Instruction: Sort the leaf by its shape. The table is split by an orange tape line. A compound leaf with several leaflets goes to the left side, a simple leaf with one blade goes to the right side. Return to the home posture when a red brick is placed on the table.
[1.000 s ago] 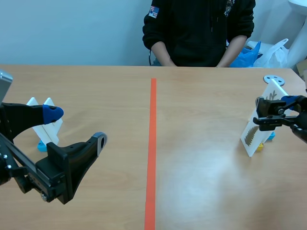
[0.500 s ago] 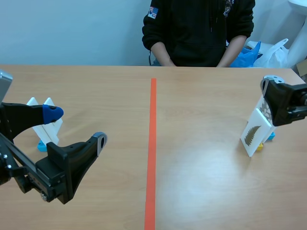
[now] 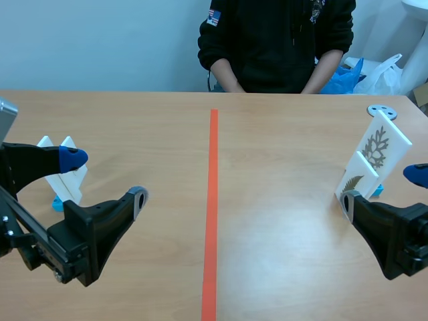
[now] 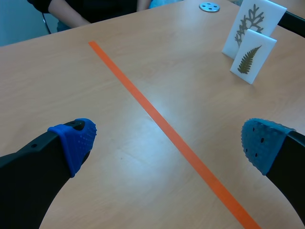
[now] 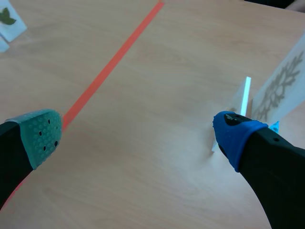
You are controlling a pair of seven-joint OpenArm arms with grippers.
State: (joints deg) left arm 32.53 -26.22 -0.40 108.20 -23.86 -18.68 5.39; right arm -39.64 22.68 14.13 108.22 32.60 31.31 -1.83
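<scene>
Two white leaf cards stand right of the orange tape line (image 3: 212,200). The tall card (image 3: 379,144) bears a branching compound leaf; the small card (image 3: 354,182) in front of it bears a fern leaf. Both show in the left wrist view, tall card (image 4: 251,21) and small card (image 4: 248,57). My right gripper (image 3: 381,188) is open, low at the front right, just before the small card and holding nothing. In its own view the right gripper (image 5: 138,136) has the tall card (image 5: 281,86) ahead beside its blue pad. My left gripper (image 3: 103,177) is open and empty at the left.
White cards (image 3: 63,170) on a blue stand sit behind my left gripper; one card (image 5: 9,19) shows a simple green leaf. A metal disc (image 3: 381,110) lies at the far right. A person (image 3: 277,40) sits across the table. Plastic bags (image 3: 374,73) lie beyond the back edge.
My right gripper was at the tall card's top, let it go, rose, then pulled back down to the front right. The tall card now stands uncovered. The left arm barely moved.
</scene>
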